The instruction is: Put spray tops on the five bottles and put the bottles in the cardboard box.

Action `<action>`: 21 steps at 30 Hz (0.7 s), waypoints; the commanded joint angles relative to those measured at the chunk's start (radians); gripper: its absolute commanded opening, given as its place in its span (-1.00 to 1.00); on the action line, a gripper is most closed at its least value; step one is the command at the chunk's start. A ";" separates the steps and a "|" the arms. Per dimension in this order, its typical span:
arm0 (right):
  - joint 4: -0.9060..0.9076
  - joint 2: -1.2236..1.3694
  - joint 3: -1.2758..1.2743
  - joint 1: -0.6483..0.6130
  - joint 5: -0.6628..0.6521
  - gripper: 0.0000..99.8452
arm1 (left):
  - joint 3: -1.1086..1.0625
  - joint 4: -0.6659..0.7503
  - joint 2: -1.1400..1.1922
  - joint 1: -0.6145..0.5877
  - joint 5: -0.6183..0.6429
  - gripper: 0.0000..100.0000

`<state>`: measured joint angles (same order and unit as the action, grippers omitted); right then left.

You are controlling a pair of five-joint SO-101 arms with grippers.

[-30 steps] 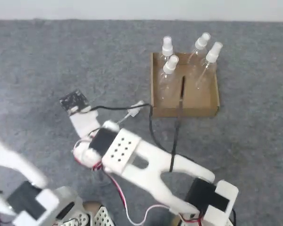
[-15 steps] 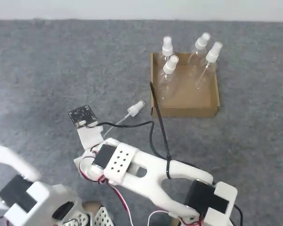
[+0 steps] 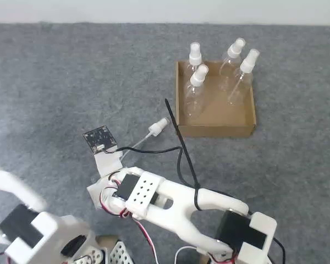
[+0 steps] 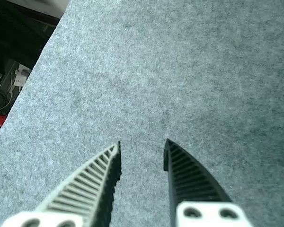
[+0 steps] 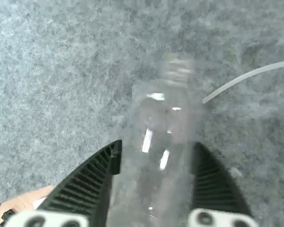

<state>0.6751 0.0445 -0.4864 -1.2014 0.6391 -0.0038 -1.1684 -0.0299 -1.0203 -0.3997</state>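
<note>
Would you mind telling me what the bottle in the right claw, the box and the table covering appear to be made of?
The bottle looks like clear, glossy plastic: the grey surface shows through it and it carries bright glints. The box looks like matte cardboard, by its thin brown walls. The table covering seems grey felt or short-pile carpet, by its fuzzy, speckled texture.

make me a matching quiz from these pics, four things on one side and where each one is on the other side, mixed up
Things
1. loose spray top
2. uncapped bottle
3. left gripper
4. four capped bottles

Places
a. standing in the cardboard box
b. open above bare grey carpet
c. between the right gripper's fingers
d. lying on the grey carpet beside the cardboard box

Pairs: 1-d, 2-c, 3-b, 4-a
</note>
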 commanded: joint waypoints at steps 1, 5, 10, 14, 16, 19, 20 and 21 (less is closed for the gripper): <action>-0.018 -0.058 0.011 0.031 0.003 -0.98 | 0.048 0.017 -0.018 -0.005 -0.005 -0.73; 0.012 -0.070 0.018 0.068 0.002 -0.96 | 0.047 0.017 -0.018 -0.002 -0.005 -0.73; 0.182 -0.130 0.103 0.131 -0.055 -0.96 | 0.045 0.002 -0.014 0.006 -0.005 -0.73; 0.308 -0.248 0.161 0.209 -0.244 -0.97 | 0.045 -0.043 -0.018 0.041 -0.006 -0.73; 0.380 -0.320 0.195 0.257 -0.327 -0.97 | 0.050 -0.075 -0.018 0.072 -0.006 -0.73; 0.538 -0.429 0.258 0.334 -0.443 -0.97 | 0.050 -0.127 -0.020 0.127 -0.008 -0.73; 0.590 -0.461 0.279 0.361 -0.497 -0.97 | 0.050 -0.149 -0.020 0.149 -0.009 -0.73; 0.634 -0.492 0.301 0.389 -0.549 -0.97 | 0.050 -0.169 -0.020 0.170 -0.011 -0.73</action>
<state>1.1293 -0.2731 -0.3145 -0.9145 0.2770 -0.0038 -1.2896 -0.0299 -0.9022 -0.3997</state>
